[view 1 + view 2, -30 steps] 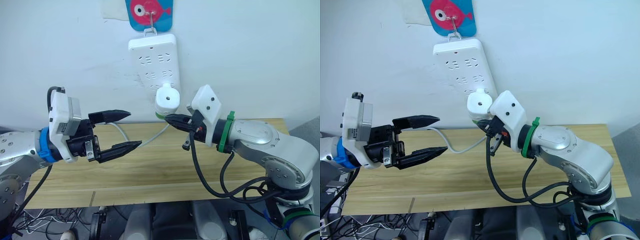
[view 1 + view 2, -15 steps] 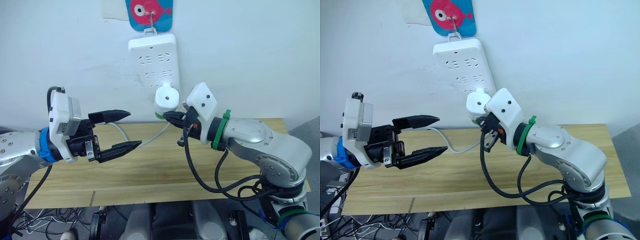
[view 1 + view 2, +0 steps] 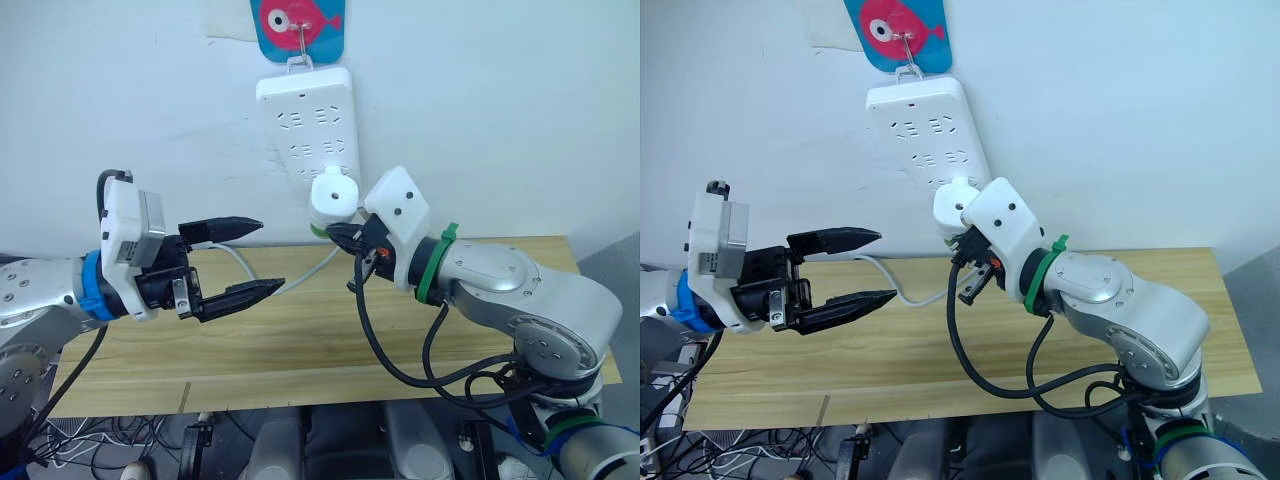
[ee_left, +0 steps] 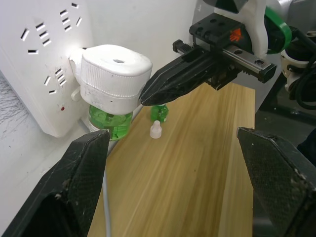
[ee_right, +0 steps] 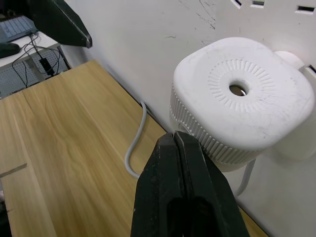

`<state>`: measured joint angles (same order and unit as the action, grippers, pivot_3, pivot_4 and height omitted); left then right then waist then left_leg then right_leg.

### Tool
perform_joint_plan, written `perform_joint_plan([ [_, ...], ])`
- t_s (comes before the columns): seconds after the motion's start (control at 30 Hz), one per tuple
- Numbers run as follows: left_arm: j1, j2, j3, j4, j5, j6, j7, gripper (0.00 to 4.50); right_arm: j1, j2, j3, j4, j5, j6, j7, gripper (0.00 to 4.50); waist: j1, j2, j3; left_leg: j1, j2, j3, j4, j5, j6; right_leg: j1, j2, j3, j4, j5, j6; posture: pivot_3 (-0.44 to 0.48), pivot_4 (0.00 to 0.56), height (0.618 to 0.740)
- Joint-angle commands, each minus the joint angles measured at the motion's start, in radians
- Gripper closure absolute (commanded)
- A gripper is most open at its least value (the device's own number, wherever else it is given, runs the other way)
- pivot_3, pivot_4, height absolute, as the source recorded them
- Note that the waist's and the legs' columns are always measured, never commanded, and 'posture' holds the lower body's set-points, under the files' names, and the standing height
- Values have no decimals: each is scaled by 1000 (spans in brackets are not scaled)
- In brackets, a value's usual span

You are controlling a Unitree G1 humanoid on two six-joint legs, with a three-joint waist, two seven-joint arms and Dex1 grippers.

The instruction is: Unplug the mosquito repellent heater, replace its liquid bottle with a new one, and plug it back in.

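The mosquito repellent heater [image 3: 333,195] is a white rounded unit plugged into the bottom of the white power strip [image 3: 308,115] on the wall. Its green liquid bottle [image 4: 109,123] hangs beneath it. My right gripper [image 3: 334,232] is shut with nothing between its fingers, and its tips are against the heater's lower ribbed rim [image 5: 197,136]. My left gripper [image 3: 270,254] is wide open in the air to the left of the heater, well apart from it. Another small green bottle [image 4: 159,112] and a white cap [image 4: 156,130] stand on the table near the wall.
The wooden table [image 3: 300,340] runs along the white wall. A white cable [image 3: 310,270] trails from the strip down across the tabletop. A fish-shaped hook [image 3: 295,20] holds the strip up.
My right arm has pushed left toward the wall, bringing its shut fingers closer under the heater's rim. The left arm has barely shifted and stays open.
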<state>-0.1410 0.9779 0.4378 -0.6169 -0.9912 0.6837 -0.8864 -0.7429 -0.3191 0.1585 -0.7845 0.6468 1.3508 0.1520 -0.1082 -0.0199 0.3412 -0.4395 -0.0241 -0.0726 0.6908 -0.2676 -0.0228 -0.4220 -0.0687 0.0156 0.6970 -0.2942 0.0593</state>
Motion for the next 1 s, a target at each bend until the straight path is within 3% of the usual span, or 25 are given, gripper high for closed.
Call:
perform_joint_plan([
  [0.03,-8,-4,10,-11,5,-27,-8,165,-35,5,-45,-5,-73,-15,-64,4481,0,0,0,0,0,0,0,0,0,0,0,0,0,0,0,-198,316,740],
  [0.53,-11,-8,-2,-11,12,-36,-1,165,-44,6,-30,41,-135,-34,-102,4481,1,0,0,3,0,-1,1,0,1,2,0,0,4,0,0,-198,318,740],
  [1.0,4,-14,8,-4,29,-43,-20,165,11,-92,-136,-37,87,-46,160,4481,-2,0,0,3,0,1,-8,2,-3,1,0,0,-1,0,0,-199,304,740],
])
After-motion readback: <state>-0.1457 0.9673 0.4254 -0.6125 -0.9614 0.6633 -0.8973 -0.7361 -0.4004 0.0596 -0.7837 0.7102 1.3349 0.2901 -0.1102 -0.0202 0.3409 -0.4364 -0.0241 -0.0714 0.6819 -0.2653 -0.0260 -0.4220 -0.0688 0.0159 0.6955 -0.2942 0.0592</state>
